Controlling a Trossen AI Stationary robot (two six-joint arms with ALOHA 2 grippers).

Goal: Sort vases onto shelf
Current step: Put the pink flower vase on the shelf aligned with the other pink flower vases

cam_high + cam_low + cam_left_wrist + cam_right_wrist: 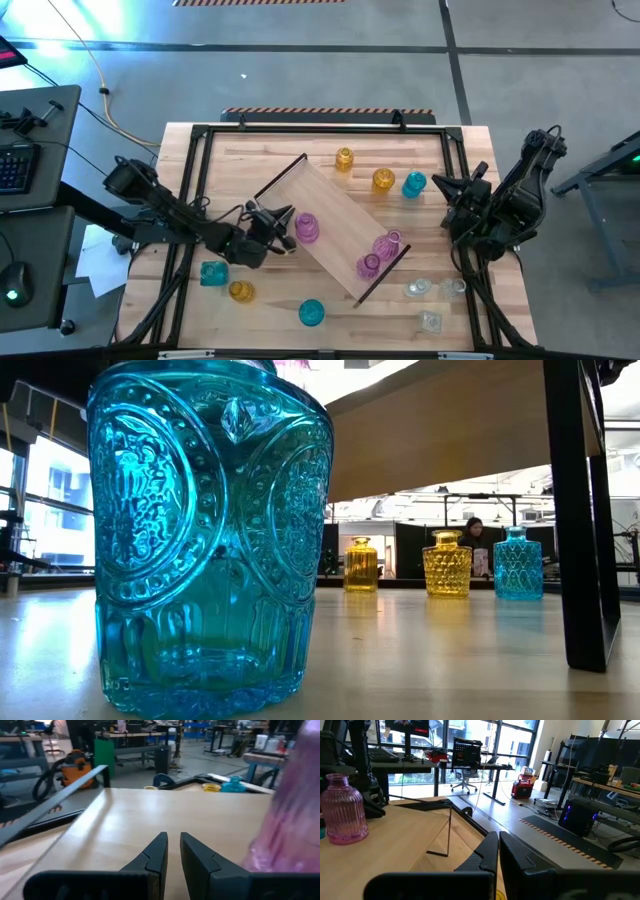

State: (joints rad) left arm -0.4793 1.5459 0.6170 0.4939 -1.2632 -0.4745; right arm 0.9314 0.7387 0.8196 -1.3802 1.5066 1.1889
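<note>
The left gripper [283, 222] sits over the far-left end of the shelf [335, 225], its fingers [157, 855] drawn almost together with only a thin gap between them and nothing held in that gap. Just beside it stands a pink vase [306, 229] on the shelf board, upright; in the left wrist view this vase [290, 820] fills the edge of the picture, close alongside the fingers but apart from them. The shelf is a long light-wood board with thin dark end pieces, raised above the striped table [250, 160] with its long axis running diagonally, from the far-left end near the left gripper to the near-right end. At that other end stand two more pink vases [378, 255], upright and close together. Off the shelf, on the table beyond it, stand two amber vases [363, 170] and a teal vase [414, 184]. On the near side are a teal vase by the left arm [214, 273], an amber one [241, 291], another teal one [312, 313], and three clear vases [432, 298] toward the right. The right gripper [447, 187] waits at the table's right side, fingers [487, 852] fully closed and empty.
</note>
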